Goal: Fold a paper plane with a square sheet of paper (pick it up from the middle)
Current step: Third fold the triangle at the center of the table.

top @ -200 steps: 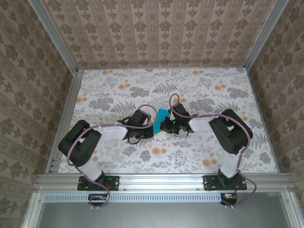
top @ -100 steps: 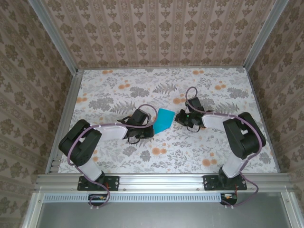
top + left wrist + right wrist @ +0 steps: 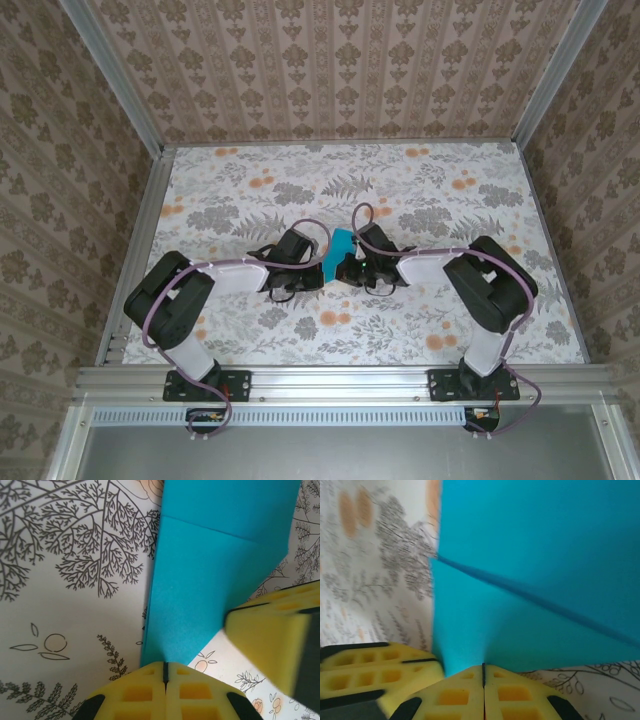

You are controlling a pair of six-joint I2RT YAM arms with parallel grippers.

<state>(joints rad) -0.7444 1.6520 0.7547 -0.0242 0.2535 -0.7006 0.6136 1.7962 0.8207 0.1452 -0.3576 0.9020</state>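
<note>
Mid-fold, my left gripper [image 3: 164, 672] was clamped on the creased teal-blue paper sheet [image 3: 200, 595] and my right gripper was sweeping along it to press the crease; next, I judged, came pressing another crease.

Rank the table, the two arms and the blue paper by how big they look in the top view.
1. table
2. left arm and right arm, about alike
3. blue paper, partly covered

Left arm [image 3: 235, 275] and right arm [image 3: 430, 262]: white links, bulky black joints, a purple cable [image 3: 308, 222] along each. Left end effector [image 3: 164, 666] and right end effector [image 3: 483, 669] wear yellow pads [image 3: 137, 695] with square pockets.
</note>
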